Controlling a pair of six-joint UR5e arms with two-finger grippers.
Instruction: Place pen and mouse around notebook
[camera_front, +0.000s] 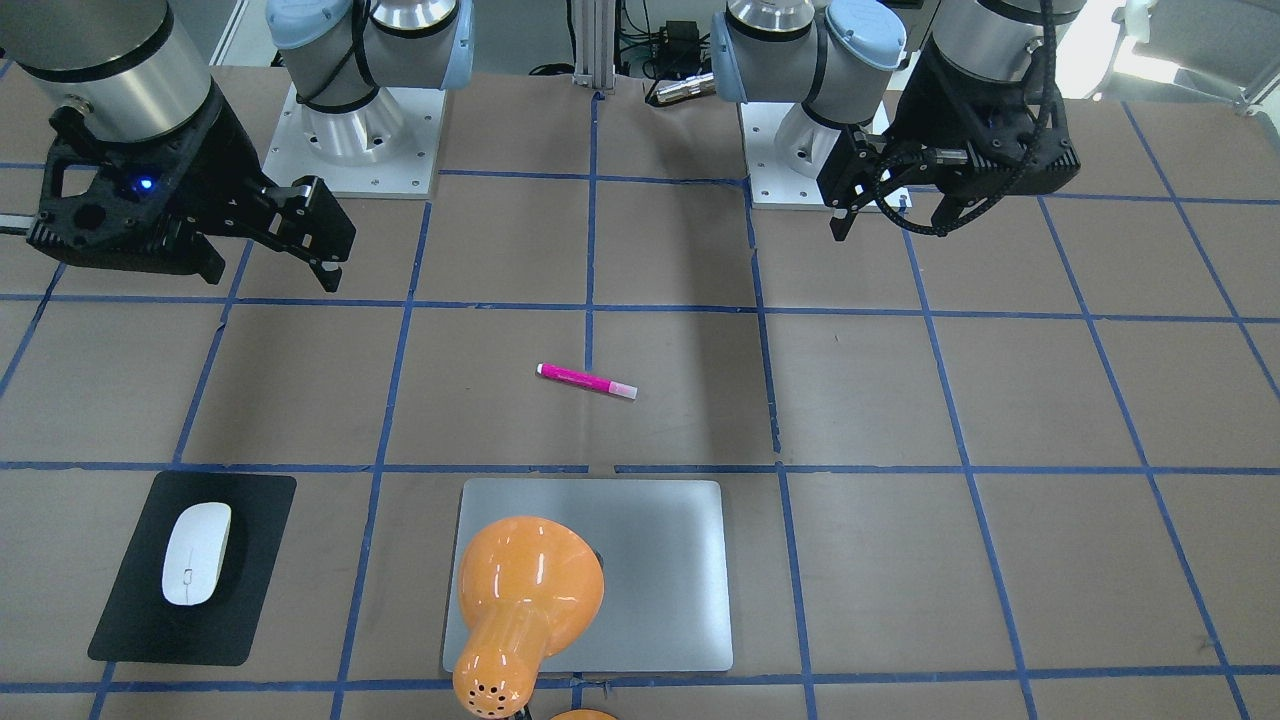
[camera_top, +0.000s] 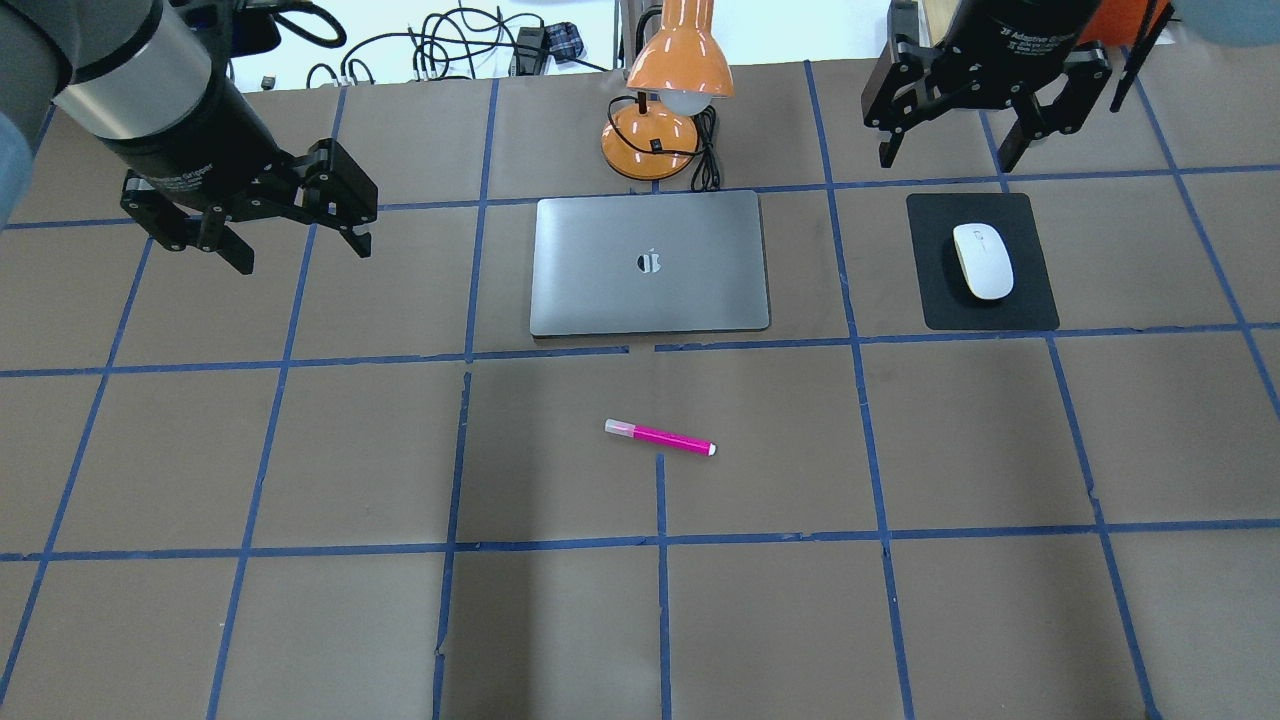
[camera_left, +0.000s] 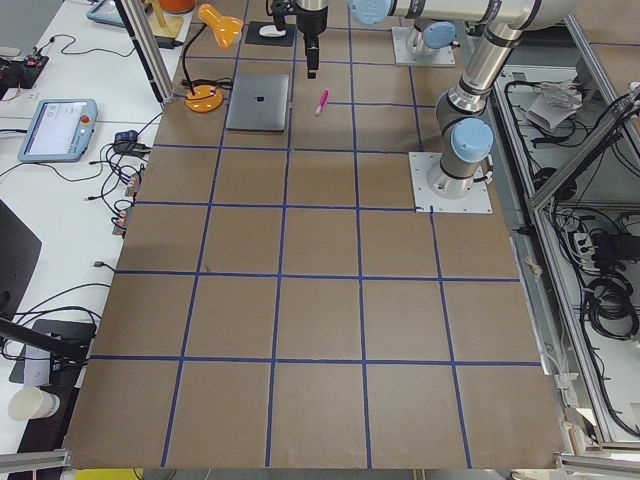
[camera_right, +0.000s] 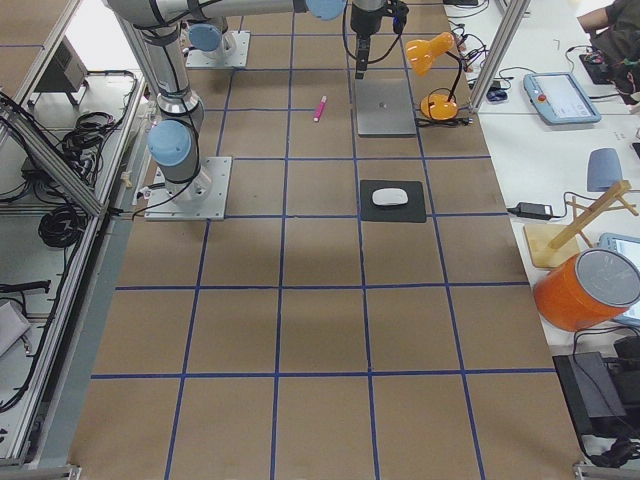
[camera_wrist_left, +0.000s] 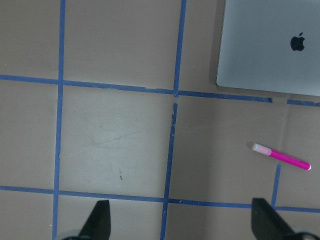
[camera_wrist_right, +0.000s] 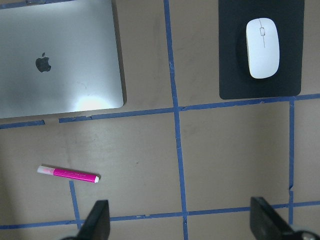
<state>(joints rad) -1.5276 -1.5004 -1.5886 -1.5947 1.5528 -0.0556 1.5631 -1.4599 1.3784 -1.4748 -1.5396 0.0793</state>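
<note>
Magenta pen (camera_top: 660, 438) lay flat on the table, roughly between the two grippers and well apart from both. The left gripper (camera_top: 305, 258) hung above the table with its jaws spread wide and nothing between them. The pen lay off to its right, pale end nearer it, and the notebook (camera_top: 600, 290) also lay to its right, farther from the robot than the pen. The right gripper (camera_top: 945, 162) hung likewise spread and empty. The mouse (camera_top: 982, 260) sat on a black pad (camera_top: 940, 300) on the table near it, and the notebook lay to its left. An orange lamp (camera_top: 680, 60) stood just beyond the notebook's far edge.
</note>
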